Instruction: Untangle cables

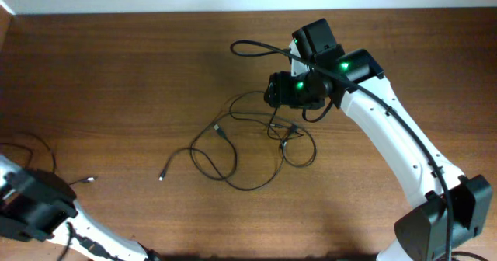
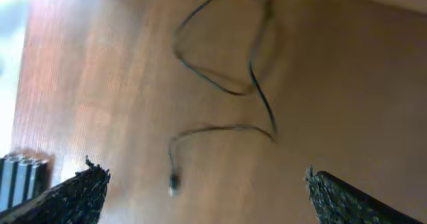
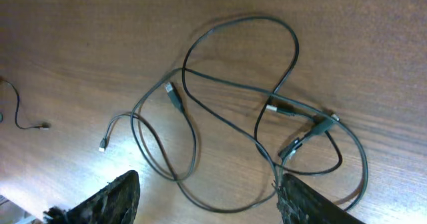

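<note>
Two sets of jaws, both open and holding nothing. Left jaws sit at the near left corner of the tabletop [image 1: 116,74], with one stray cord [image 1: 81,182] beside them. One tangle of cables [image 1: 256,144] lies mid-tabletop (strand count unclear, roughly five plug ends). Its long axis runs left-right, with one loose plug [image 1: 162,175] trailing left. Right jaws hang over its far edge.

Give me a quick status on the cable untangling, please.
Both jaws open, empty. Cables tangled on table, right jaws above them. Nothing in the way.
</note>
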Motion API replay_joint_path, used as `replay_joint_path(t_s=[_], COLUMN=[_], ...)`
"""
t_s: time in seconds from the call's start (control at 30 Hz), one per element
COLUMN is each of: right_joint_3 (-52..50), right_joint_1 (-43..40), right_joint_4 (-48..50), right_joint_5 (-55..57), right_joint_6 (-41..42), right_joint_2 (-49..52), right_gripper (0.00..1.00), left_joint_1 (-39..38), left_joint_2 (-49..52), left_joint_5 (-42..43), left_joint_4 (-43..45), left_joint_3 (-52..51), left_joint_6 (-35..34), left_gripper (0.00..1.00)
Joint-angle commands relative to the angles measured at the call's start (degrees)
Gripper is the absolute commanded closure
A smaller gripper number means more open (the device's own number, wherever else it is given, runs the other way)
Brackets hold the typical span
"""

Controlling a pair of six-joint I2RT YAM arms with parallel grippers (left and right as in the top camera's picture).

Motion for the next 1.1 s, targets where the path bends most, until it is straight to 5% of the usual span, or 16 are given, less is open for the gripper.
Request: replay_joint_path(t_s=[0.0,0.13,0.37,0.67,0.87,1.07], right_joint_3=[0.04,0.2,0.22,0.13,0.13,0.13], right_joint_1=[-0.17,-1.55,-17.35,-22.95,-22.95,-22.95], right_joint_4=[0.9,1.09,-5.01,-9.01,-9.92,-10.75], right_joint_5=[0.7,0.35,0.28,0.5,0.48,0.68], right_joint_6=[-0.76,-2.23,-2.27,-5.22,-5.2,-5.2], right_joint_2=[0.2,-1.05,-15.93,-15.89,-15.78,-15.78], right_gripper=[0.33,0.33,0.29,0.28,0.28,0.28], left_joint_1=[0.11,-3.37,-30.42,-57.44,-68.17,-73.29], left_joint_2=[-1.07,-2.71,-3.34,-3.32,-3.32,-3.32], left_joint_5=[10.95,34.05,30.16,29.07,35.06,35.89], left_joint_4=[-1.57,-1.55,-1.57,9.49,20.04,37.55], left_joint_3=[15.67,25.86,21.59,-9.77,-31.95,-49.51], left_joint_6=[12.59,31.98,46.4,69.4,93.46,99.38], left_gripper=[0.01,0.01,0.0,0.05,0.11,0.15])
